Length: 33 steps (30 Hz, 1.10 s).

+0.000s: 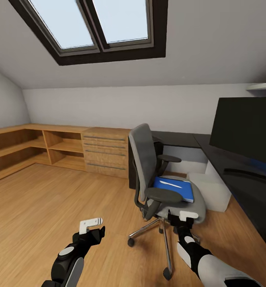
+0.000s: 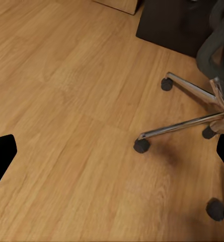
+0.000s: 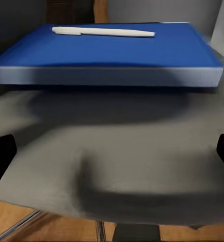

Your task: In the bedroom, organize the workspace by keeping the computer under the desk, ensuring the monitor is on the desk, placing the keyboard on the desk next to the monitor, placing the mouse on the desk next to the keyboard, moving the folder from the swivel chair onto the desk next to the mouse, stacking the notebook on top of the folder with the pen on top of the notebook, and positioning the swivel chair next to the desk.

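Lying beyond the right hand [image 1: 182,217]: the folder [image 3: 106,53].

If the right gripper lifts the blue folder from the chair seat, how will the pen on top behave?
The pen lies loose on the folder and looks round, so it would probably roll off if the folder tilts. The folder looks flat and stiff, so a level lift seems safer.
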{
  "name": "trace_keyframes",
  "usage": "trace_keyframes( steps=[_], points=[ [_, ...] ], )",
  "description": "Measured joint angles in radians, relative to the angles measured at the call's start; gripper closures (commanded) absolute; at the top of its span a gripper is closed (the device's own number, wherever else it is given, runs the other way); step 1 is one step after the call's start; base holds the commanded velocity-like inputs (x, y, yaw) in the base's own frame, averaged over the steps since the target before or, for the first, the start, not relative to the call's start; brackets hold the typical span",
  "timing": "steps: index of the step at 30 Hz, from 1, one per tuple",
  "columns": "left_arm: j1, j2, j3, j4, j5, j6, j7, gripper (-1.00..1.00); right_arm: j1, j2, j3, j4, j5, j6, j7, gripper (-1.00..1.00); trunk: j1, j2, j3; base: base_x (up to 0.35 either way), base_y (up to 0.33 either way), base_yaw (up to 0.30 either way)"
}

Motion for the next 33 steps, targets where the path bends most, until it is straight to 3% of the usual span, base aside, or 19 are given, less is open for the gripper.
trace_keyframes(
  steps=[23,28,33],
  points=[
    [0.000,0.000,0.006,-0.003,0.000,-0.001,0.001,-1.00,0.000,-0.001,-0.003,0.000,-0.003,0.000,0.003,-1.00,0.000,0.000,0.018,0.000,0.000,-0.217],
    [0.000,-0.002,0.064,-0.010,0.002,-0.001,0.002,-1.00,0.000,-0.001,-0.003,0.001,-0.003,0.000,0.003,-1.00,0.000,0.000,0.018,0.000,0.000,-0.027],
    [0.000,-0.004,0.089,-0.012,0.003,-0.001,0.001,-1.00,0.000,-0.001,-0.003,0.000,-0.004,0.000,0.004,-1.00,0.000,0.000,0.018,0.000,0.000,-0.005]
  ],
)
